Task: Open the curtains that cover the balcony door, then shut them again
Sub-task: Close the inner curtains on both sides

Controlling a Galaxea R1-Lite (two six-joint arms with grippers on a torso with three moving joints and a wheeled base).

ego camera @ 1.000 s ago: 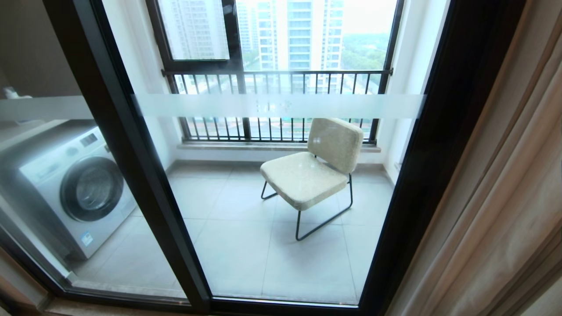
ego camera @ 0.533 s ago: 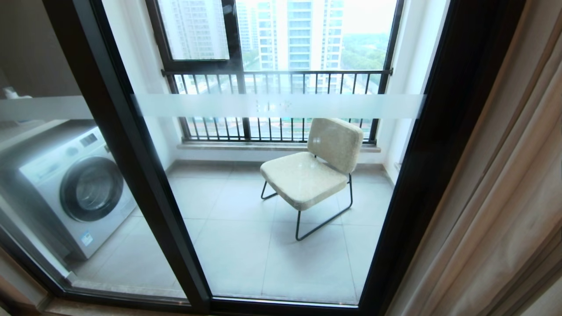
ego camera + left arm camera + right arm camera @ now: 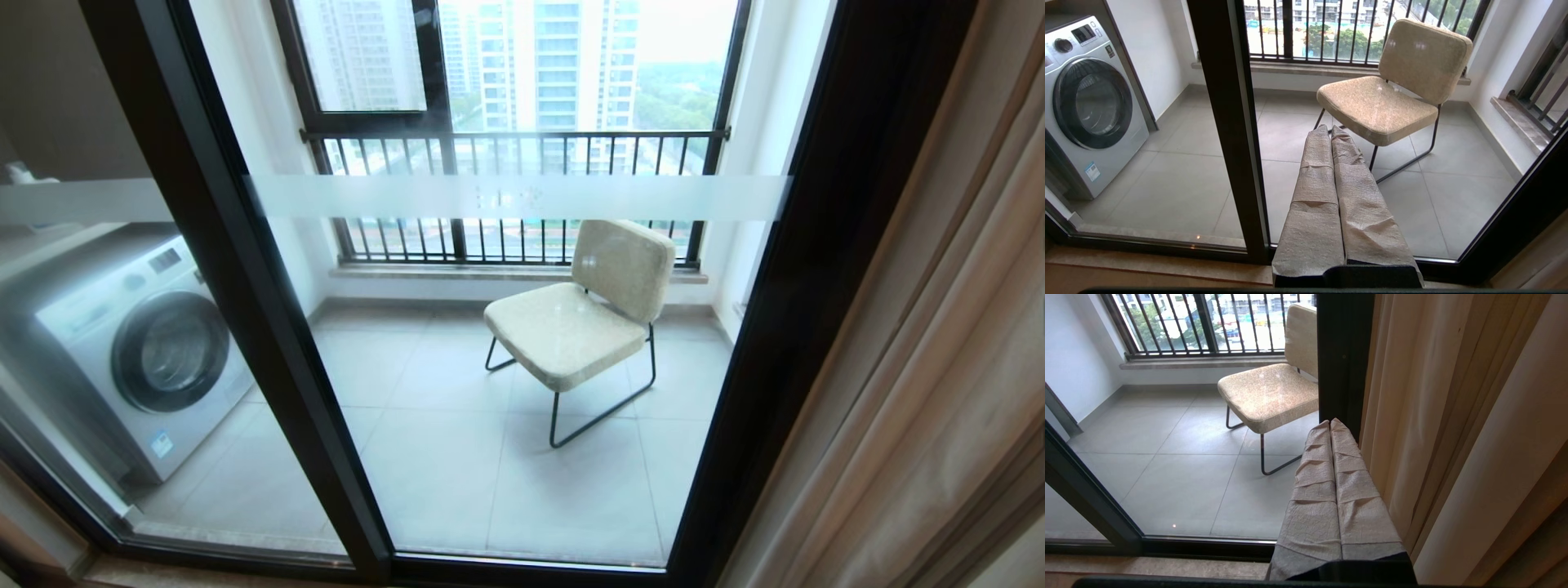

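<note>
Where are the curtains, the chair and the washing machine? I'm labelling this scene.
curtains (image 3: pixel 939 367), head view, pleated folds.
chair (image 3: pixel 563 331), head view, seat cushion.
washing machine (image 3: pixel 167 351), head view, round door.

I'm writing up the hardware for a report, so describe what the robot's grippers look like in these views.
Both look alike. The left gripper has two long, flat fingers that taper toward the tips, each wrapped in pale beige-grey, crinkled woven covering with creased folds across it. A black base shows beneath the wrapping nearest the camera. The right gripper has the same wrapped fingers and black base. No cables or markings are visible.
</note>
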